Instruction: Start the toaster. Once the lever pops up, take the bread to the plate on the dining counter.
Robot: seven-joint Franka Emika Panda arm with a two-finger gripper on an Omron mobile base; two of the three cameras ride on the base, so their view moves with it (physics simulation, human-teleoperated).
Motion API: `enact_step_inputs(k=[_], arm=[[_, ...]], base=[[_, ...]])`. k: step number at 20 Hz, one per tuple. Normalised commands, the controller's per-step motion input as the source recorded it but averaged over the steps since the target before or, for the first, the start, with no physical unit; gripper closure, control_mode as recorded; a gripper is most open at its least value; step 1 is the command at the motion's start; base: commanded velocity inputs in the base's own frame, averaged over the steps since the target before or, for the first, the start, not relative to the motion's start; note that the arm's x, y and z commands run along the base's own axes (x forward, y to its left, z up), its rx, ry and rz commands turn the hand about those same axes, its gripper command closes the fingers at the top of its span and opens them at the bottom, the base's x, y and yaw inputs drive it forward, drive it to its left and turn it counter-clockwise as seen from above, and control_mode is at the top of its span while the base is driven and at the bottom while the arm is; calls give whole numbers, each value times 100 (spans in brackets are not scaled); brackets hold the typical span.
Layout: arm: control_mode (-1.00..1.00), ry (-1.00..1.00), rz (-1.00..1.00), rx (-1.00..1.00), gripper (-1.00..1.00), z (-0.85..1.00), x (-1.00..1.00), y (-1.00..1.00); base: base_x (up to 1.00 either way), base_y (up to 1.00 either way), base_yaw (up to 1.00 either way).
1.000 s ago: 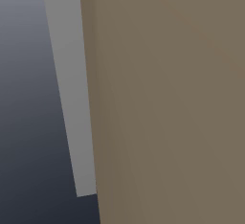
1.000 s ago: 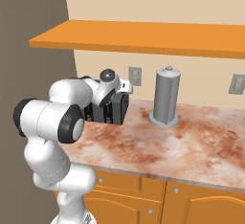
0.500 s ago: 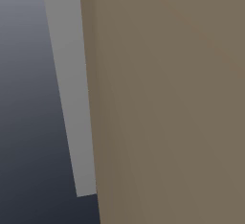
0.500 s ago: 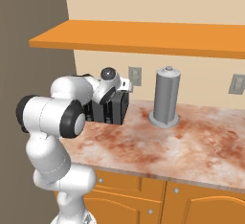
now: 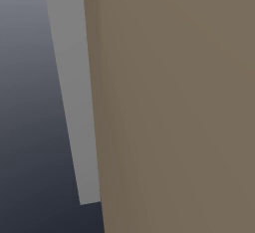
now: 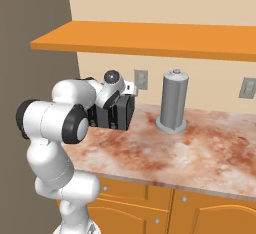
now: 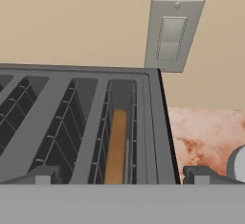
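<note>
- Hand view looks down into the toaster (image 7: 81, 127) from just above — the pincer (image 7: 117, 174) stands wide open and grips nothing, one tip low on the left over the toaster's top, the other low on the right, beyond its right wall.
- Bread (image 7: 116, 146) stands on edge deep in the rightmost slot, its thin tan top edge well below the slot's rim; the other slots look bare.
- Risk, as I judge it: no lever is to be seen from here, so a push could land on the toaster's body or on the slot wires instead, and the toaster would not start.
- Another risk — reaching for the bread while it sits this low: the tips would have to enter a narrow slot lined with wire guides and could jam or scrape.
- A hard shove might also slide the toaster (image 6: 114, 112) along the marbled worktop (image 6: 170, 153), toward the wall or the grey canister (image 6: 173, 102) to its right.
- In the right base view the arm folds over the toaster's near side; the bread itself is too hidden there to make out.
- Wall plate (image 7: 171, 34) sits just behind the toaster.
</note>
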Motion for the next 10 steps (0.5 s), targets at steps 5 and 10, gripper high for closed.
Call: enact_step_inputs(k=[5,10], arm=[[-100,0,0,0,-100,0,0,0],[-100,0,0,0,-100,0,0,3]], base=[[0,0,0],[0,0,0]])
